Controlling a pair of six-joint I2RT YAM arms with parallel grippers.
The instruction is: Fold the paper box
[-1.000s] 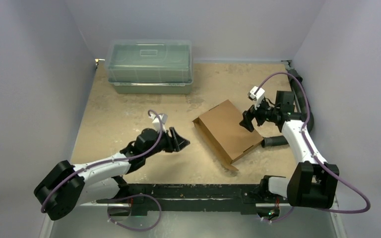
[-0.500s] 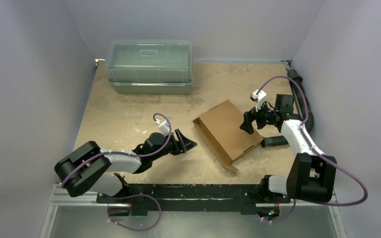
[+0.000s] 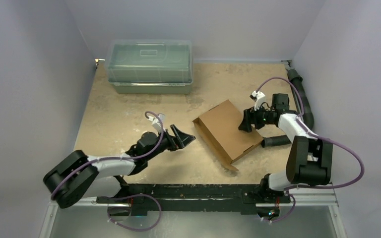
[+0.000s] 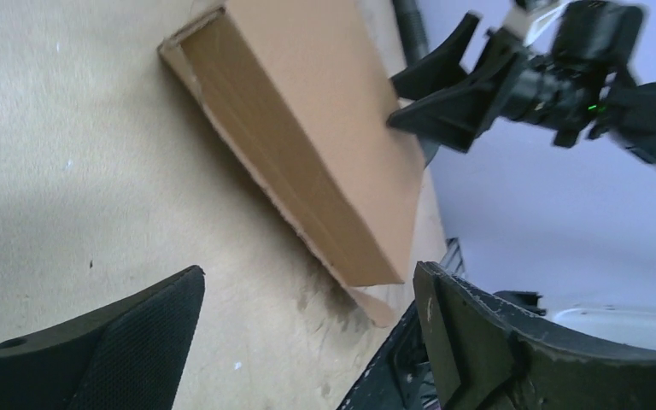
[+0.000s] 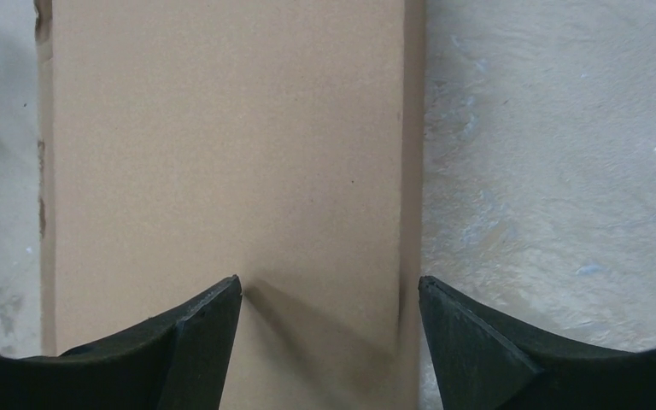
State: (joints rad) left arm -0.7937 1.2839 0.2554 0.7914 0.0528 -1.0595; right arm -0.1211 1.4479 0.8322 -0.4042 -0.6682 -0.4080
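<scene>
Right of centre on the tan table (image 3: 129, 114), set at a slant: brown paper box (image 3: 228, 130), top face flat, small flap poking out at the lower corner. Just off its long left edge, not touching: left claw (image 3: 183, 140), spread wide, holding nothing. Over its right edge: right claw (image 3: 245, 124), spread wide too, one finger (image 5: 196, 342) above the cardboard, the other past the edge, above bare table. Open tabletop left of and below the box. Upper left, well apart: clear green bin (image 3: 150, 67).

The paper box (image 3: 226, 130) lies on the table (image 3: 124, 111), the bin (image 3: 150, 67) behind it leftward.
</scene>
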